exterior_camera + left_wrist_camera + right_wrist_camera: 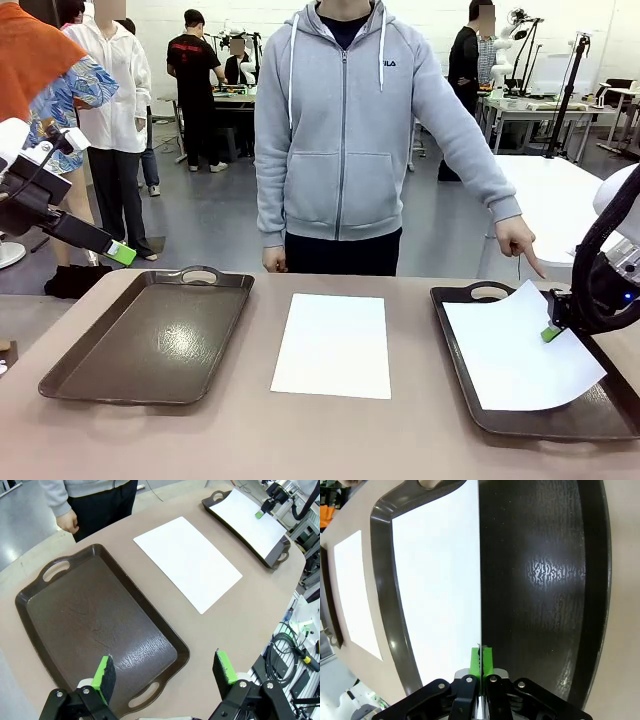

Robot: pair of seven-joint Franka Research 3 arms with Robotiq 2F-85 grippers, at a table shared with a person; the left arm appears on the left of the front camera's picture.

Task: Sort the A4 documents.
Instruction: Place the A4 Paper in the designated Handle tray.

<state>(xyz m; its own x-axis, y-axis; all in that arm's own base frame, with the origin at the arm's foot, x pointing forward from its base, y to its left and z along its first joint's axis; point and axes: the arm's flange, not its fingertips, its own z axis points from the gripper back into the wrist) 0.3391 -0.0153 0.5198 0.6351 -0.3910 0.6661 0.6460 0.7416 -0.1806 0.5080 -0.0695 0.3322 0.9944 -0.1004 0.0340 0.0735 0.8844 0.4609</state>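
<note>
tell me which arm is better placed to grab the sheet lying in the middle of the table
Left, probably: the left gripper is open and empty near the left tray, beside the middle sheet. The right gripper is shut on the other sheet over the right tray.

Robotics lab, open hall type. Grey hard floor point(200, 220), white walls. Work tables point(540, 108) w/ equipment farther back, black tripod stand point(568, 90) beside them. Several people point(195, 80) standing about behind. Near table point(200, 440) has a white robot arm point(620, 190) w/ black cabling at its right edge. Left wrist view: coiled cables point(280, 652) + small gear lying below table's edge
</note>
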